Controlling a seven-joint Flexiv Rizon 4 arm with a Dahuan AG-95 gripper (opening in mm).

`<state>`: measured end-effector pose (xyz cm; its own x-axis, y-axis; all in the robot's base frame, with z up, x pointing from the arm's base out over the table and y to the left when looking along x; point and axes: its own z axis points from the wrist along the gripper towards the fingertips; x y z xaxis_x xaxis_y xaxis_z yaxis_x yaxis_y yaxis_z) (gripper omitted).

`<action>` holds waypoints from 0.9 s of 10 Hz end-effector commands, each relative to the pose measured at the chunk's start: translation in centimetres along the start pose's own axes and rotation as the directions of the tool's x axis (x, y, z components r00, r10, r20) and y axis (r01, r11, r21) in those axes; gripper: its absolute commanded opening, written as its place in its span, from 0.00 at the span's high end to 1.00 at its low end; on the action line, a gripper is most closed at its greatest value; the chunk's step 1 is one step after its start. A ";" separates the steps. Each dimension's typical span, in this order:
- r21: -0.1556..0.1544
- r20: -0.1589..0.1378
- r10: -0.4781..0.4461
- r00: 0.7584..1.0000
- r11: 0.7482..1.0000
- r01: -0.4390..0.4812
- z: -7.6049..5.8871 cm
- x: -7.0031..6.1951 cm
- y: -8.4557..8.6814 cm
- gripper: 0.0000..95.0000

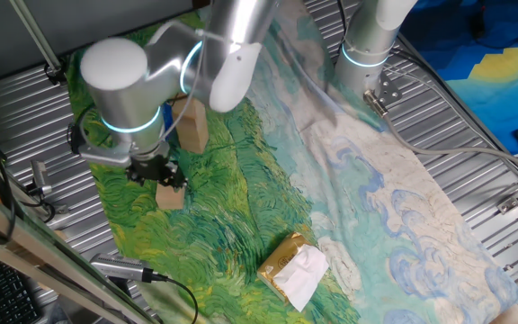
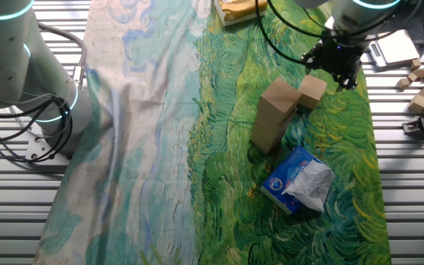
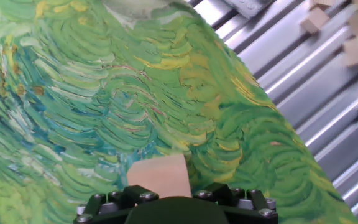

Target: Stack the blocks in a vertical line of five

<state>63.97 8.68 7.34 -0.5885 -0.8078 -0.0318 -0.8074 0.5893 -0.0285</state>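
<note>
On the green cloth (image 1: 232,189), the tool (image 1: 156,175) hovers over a block (image 1: 170,195).

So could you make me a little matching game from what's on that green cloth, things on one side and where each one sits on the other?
Things:
1. gripper
2. stack of blocks
3. blue-and-white packet
4. yellow packet

Places:
A. upright in the middle of the green cloth
B. lying beside the foot of the stack
C. directly over a single block
D. at the edge of the green, away from the blocks

Pairs: 1-C, 2-A, 3-B, 4-D
</note>
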 end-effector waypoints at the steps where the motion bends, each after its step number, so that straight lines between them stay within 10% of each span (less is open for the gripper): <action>1: 0.001 0.001 -0.012 1.000 1.000 0.012 0.3 0.2 0.0 0.00; 9: 0.005 0.012 -0.012 1.000 1.000 0.012 2.0 1.0 1.0 0.00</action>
<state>62.57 8.62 5.04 -0.5753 -0.8167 -0.0446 -0.8161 0.5768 -0.0348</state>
